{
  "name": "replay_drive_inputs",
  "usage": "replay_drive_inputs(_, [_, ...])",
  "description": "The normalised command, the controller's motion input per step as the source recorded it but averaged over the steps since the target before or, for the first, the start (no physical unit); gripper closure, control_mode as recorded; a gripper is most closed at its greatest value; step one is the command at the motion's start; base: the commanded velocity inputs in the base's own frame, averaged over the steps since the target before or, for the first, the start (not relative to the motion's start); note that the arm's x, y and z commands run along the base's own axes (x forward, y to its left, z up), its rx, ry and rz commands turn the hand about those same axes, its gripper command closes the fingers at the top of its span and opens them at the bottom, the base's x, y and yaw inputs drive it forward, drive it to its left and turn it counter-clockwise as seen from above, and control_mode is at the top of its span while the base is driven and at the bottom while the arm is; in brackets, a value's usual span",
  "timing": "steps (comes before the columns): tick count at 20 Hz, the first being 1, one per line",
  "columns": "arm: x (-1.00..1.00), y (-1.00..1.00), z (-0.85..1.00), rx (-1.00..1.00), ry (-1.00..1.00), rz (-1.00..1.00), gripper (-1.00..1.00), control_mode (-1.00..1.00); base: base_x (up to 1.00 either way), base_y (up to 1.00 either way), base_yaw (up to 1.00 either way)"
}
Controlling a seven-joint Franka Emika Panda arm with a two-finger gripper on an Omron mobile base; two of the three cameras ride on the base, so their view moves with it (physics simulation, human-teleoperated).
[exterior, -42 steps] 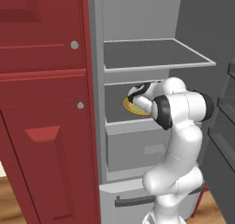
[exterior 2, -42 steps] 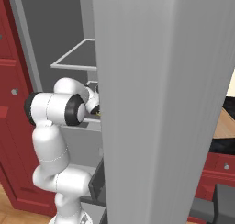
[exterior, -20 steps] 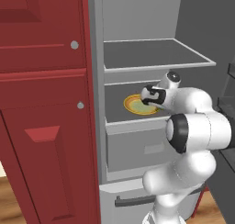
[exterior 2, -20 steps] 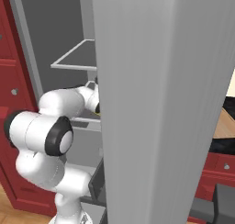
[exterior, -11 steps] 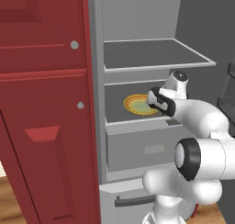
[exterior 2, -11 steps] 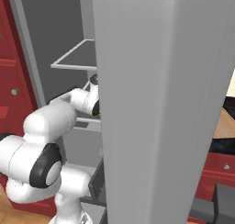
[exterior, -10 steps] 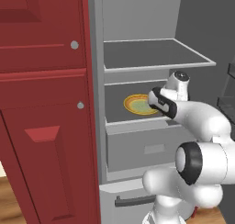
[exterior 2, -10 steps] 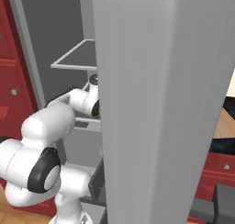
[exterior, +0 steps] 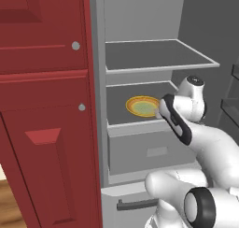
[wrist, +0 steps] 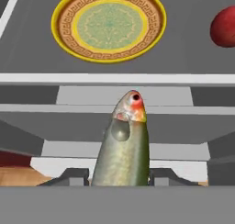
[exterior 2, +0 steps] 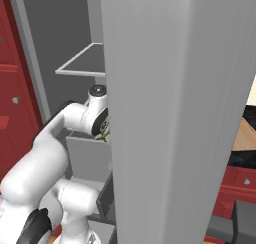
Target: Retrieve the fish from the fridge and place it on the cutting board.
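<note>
– Where is the fish (wrist: 123, 147)?
– It sits right between the two fingers of the gripper (wrist: 120, 175), head pointing away from the hand. The gripper is pinching it, one finger on each side.
– And where is that from the plate (wrist: 109, 23)?
– Out in front of the plate, over the front edge of the fridge (exterior: 140, 68) shelf, not touching it.
– Anything to the right of the plate?
– A round red thing (wrist: 223, 26), on the same shelf.
</note>
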Motion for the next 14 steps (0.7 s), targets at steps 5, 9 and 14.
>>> replay_drive_inputs(5, [-0.74, 0.05, 0.12, 0.0, 0.19, -0.01, 1.0, -1.0, 0.0, 0.0, 0.0])
replay_drive_inputs(9, [-0.59, 0.06, 0.29, 0.0, 0.25, -0.01, 1.0, -1.0, 0.0, 0.0, 0.0])
replay_drive_inputs(14, [-0.42, 0.15, 0.61, 0.0, 0.19, -0.04, 1.0, -1.0, 0.0, 0.0, 0.0])
